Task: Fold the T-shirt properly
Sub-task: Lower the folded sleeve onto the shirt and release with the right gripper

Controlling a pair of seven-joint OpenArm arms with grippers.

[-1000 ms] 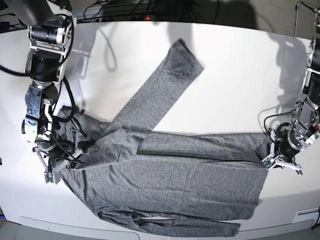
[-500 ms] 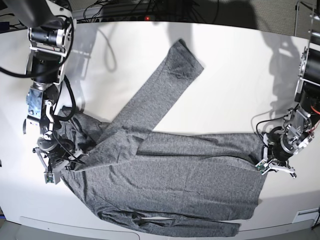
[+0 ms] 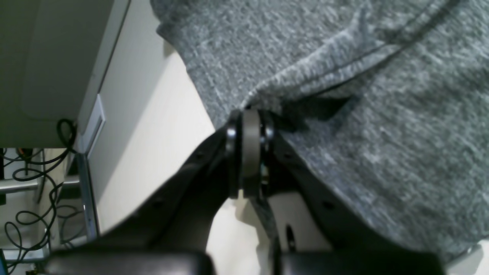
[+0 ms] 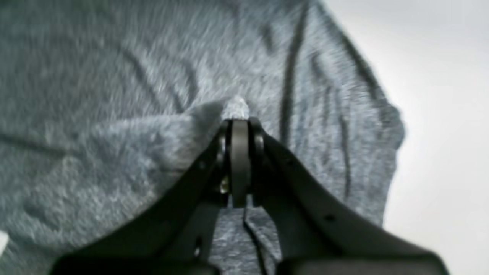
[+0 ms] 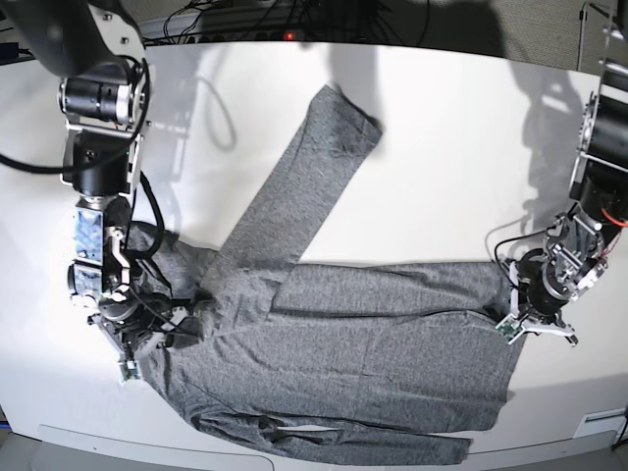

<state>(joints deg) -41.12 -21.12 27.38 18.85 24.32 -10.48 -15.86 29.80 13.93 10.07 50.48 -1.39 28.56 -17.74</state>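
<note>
The heather-grey T-shirt [image 5: 373, 334] lies spread on the white table [image 5: 461, 147]. One long sleeve [image 5: 304, 177] runs up and back, and the other lies folded along the front edge [image 5: 334, 437]. My left gripper [image 5: 512, 312], on the right of the base view, is shut on the shirt's right-hand edge. The left wrist view shows its tips [image 3: 248, 114] pinching the cloth edge [image 3: 382, 114]. My right gripper [image 5: 157, 329] is shut on a raised pinch of cloth at the shirt's left end. The right wrist view shows it [image 4: 237, 114] closed on the fabric [image 4: 114, 95].
Dark cables [image 5: 245, 20] run along the table's back edge. The table's front rim [image 5: 118, 437] lies just below the shirt. In the left wrist view the table edge and loose cables [image 3: 34, 214] are close beside the gripper.
The right gripper has moved down and toward the shirt's middle, dragging the left end; the upper sleeve has shifted left. The left gripper has moved slightly left, pushing the hem edge inward.
</note>
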